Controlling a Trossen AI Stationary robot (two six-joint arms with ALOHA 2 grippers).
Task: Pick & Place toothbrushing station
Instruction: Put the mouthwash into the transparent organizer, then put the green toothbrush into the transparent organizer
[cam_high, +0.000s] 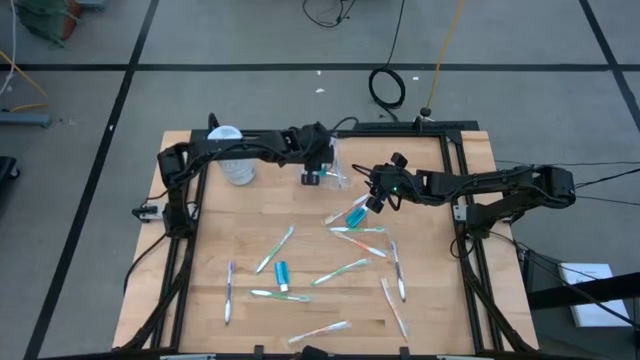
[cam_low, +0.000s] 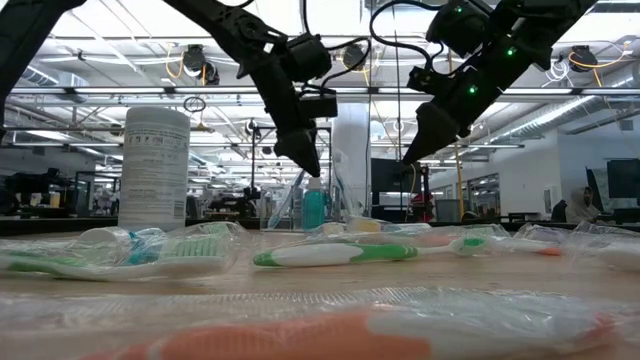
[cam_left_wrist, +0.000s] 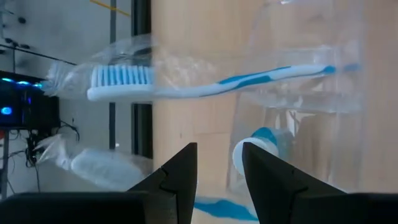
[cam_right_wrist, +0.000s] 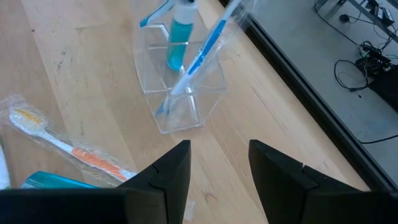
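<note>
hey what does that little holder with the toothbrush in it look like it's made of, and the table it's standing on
The holder looks like clear hard plastic, glossy: the table shows through its flat walls, and its edges catch light. The toothbrush inside it seems white and blue plastic in a thin clear wrapper. The table looks like pale wood with a matte finish, since grain lines run along it.

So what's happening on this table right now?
Two robot arms are filling a clear organizer at the table's far edge; it already holds a blue toothbrush and a toothpaste tube. The left gripper hovers open right above it, the right gripper open and empty nearby. More wrapped toothbrushes lie scattered across the table.
</note>
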